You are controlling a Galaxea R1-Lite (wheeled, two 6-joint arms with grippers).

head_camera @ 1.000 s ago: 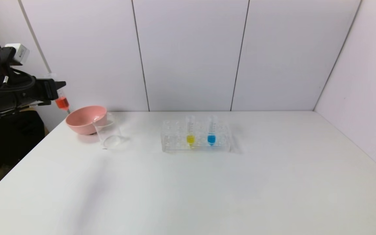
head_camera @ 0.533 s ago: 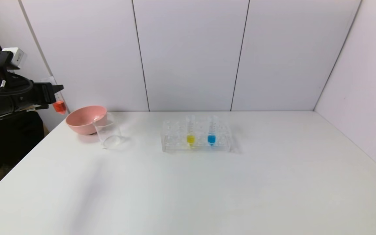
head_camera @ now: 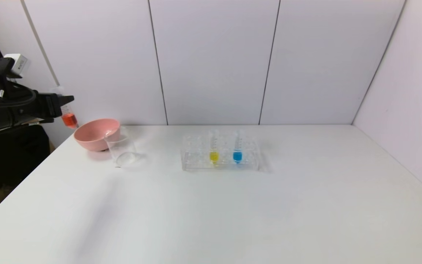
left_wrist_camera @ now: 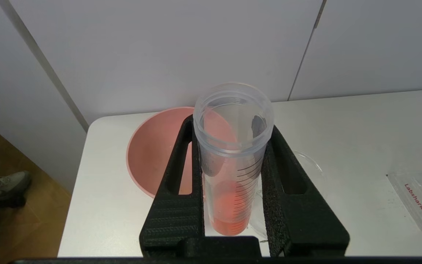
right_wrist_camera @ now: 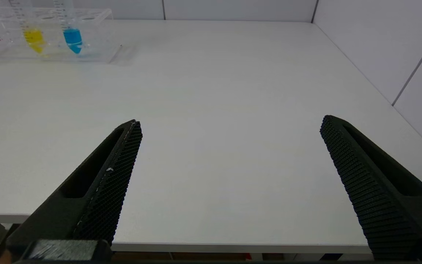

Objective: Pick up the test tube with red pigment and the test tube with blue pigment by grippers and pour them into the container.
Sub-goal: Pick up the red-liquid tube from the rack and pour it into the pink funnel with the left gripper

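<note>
My left gripper (head_camera: 62, 101) is shut on the test tube with red pigment (head_camera: 68, 115) and holds it upright in the air, left of and above the pink bowl. In the left wrist view the tube (left_wrist_camera: 233, 161) stands between my gripper's (left_wrist_camera: 231, 124) two black fingers, red liquid at its tip. The test tube with blue pigment (head_camera: 237, 148) stands in the clear rack (head_camera: 196, 161); it also shows in the right wrist view (right_wrist_camera: 72, 35). The container, a clear beaker (head_camera: 121, 148), stands right of the bowl. My right gripper (right_wrist_camera: 231, 124) is open, over the table's near edge.
A pink bowl (head_camera: 95, 134) sits at the table's far left, touching the beaker. A tube with yellow liquid (head_camera: 214, 148) stands in the rack left of the blue one. The table's left edge lies just below the held tube.
My left gripper with the red tube barely moved. The tube stays upright. Nothing else moved.
</note>
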